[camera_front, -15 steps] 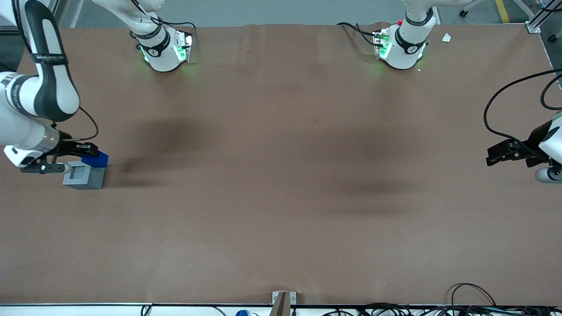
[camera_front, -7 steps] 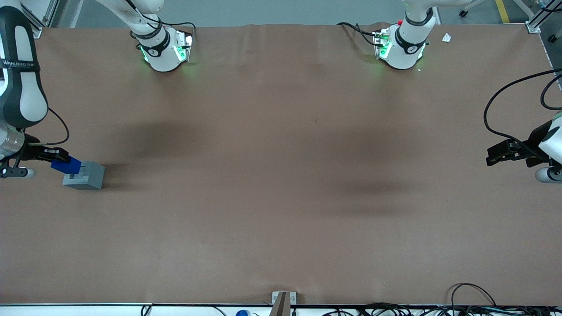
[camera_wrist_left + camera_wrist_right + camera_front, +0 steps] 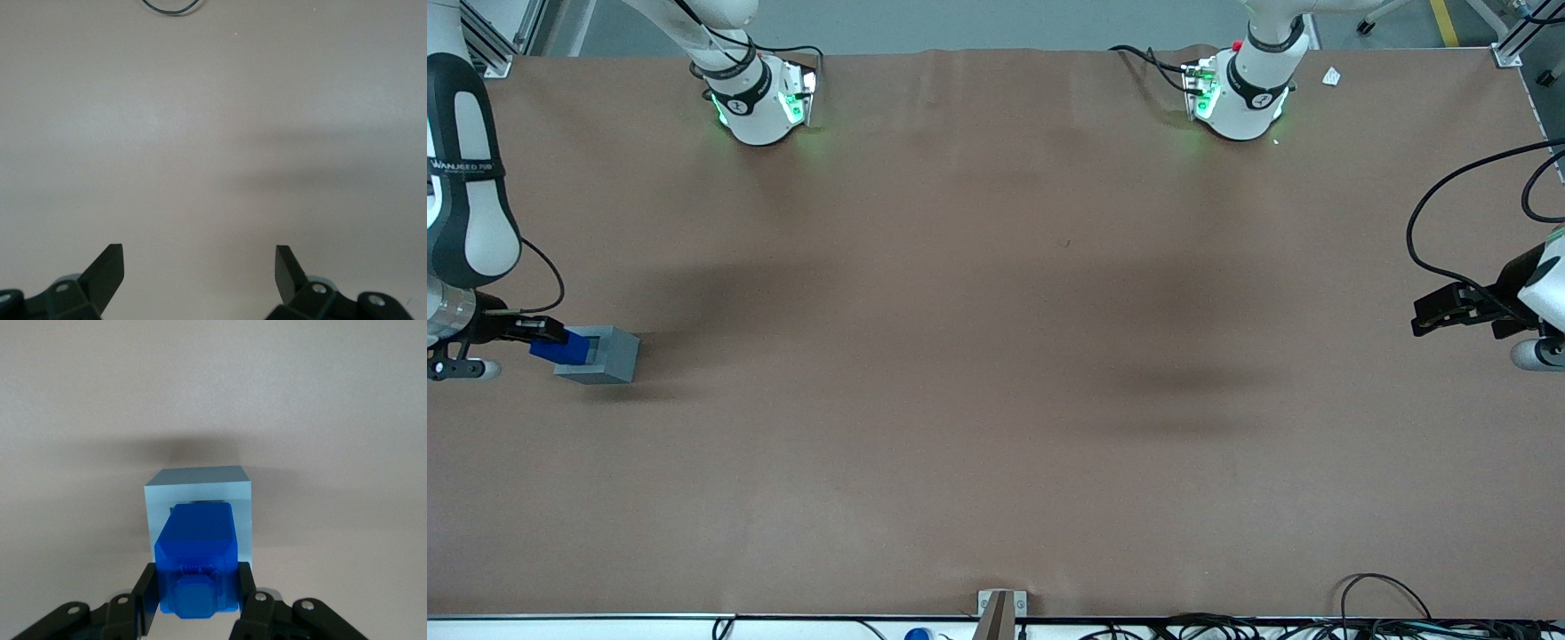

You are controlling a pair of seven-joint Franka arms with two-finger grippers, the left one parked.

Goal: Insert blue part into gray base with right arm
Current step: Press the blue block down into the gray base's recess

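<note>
I count 1 blue part (image 3: 565,348), 1 gray base (image 3: 608,356), both at the working arm's end of the table (image 3: 996,373). My right arm (image 3: 463,204) is cut off by the front view's edge; only forearm and wrist show. Gripper (image 3: 197,590) sits just beside the base, jaws clamped on the blue part's sides. Blue part: bright blue block, octagonal stub (image 3: 195,595) facing the wrist cam, held over the base's top and overlapping it. Base's recess is hidden under the part; can't tell if the part is seated. Base: matte gray cube, resting flat on table.
</note>
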